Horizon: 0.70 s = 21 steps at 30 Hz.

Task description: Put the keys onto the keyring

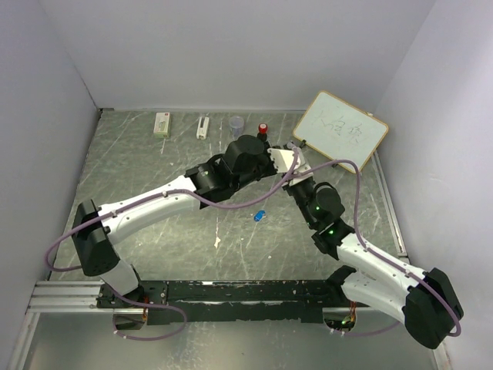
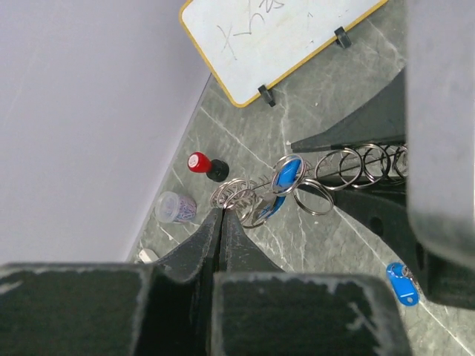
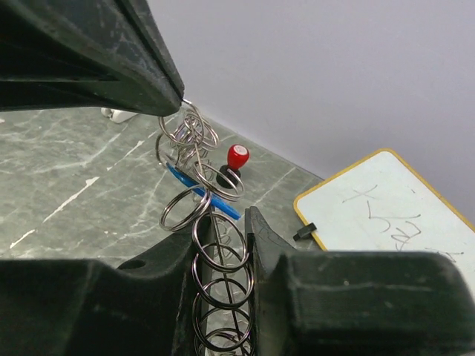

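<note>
The left gripper's (image 2: 221,213) black fingers fill the foreground of its wrist view, pressed tight together with no gap and pinching the end loop of the keyring (image 2: 239,196), which shows here as a string of small linked silver wire rings. The string runs taut through the air, above the grey-green marbled table (image 2: 326,248), to the right gripper (image 3: 227,226), whose two dark fingers are clamped on either side of the rings at the other end, the rings filling the space between them. An oval all-blue key (image 2: 286,175) sits among the rings, about midway between the two grippers. The second key (image 2: 401,283), blue with a small white part, lies flat on the table on its own, apart from the rings and nearer the arm bases. Beyond the rings, by the back wall, stand a red-and-black knob (image 2: 204,165) and, just beside it, a small clear cup (image 2: 176,208). A yellow-framed whiteboard (image 2: 274,30) with handwriting rests at the far right corner.
</note>
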Tool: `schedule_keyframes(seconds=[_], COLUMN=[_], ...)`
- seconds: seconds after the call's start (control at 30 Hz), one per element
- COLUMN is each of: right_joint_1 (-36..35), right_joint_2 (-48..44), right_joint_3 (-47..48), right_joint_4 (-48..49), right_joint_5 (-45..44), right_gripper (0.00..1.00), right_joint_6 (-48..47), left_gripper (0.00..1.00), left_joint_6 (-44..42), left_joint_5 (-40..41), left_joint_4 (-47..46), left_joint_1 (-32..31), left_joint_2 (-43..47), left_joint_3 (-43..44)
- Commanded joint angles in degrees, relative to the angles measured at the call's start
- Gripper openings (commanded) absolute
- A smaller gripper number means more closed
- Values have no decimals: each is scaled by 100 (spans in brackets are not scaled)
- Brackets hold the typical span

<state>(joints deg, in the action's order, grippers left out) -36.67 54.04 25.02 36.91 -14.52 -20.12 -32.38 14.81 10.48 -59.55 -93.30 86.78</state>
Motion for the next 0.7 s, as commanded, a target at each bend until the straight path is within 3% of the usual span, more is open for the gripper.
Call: schedule_keyframes(seconds=[0.0,0.23,0.43,0.57,0.67], right_joint_1=[122,116,124,125,134], right_joint_2=[-197,-269,-254,-376,-457], right_joint_3=[-14,-43,-94,-183,-238], right_joint_4=[576,524,607,673,727], right_joint_5=[-688,-450,-172,134,422], right_gripper=[0,3,0,0,0], right_joint_6=[134,414,372,421,404], left_gripper=[7,7,7,7,10], left_joint_6=[-269,-438,-361,137,870], left_joint_5=[429,623,862,1008,578], left_joint_4=[-135,-826,-1164,-1640,-1547], left_joint_1=[110,110,123,191,407], left_joint_2=[502,774,820,926,1001], left_joint_3=[-283,-709,-797,-1041,-1130])
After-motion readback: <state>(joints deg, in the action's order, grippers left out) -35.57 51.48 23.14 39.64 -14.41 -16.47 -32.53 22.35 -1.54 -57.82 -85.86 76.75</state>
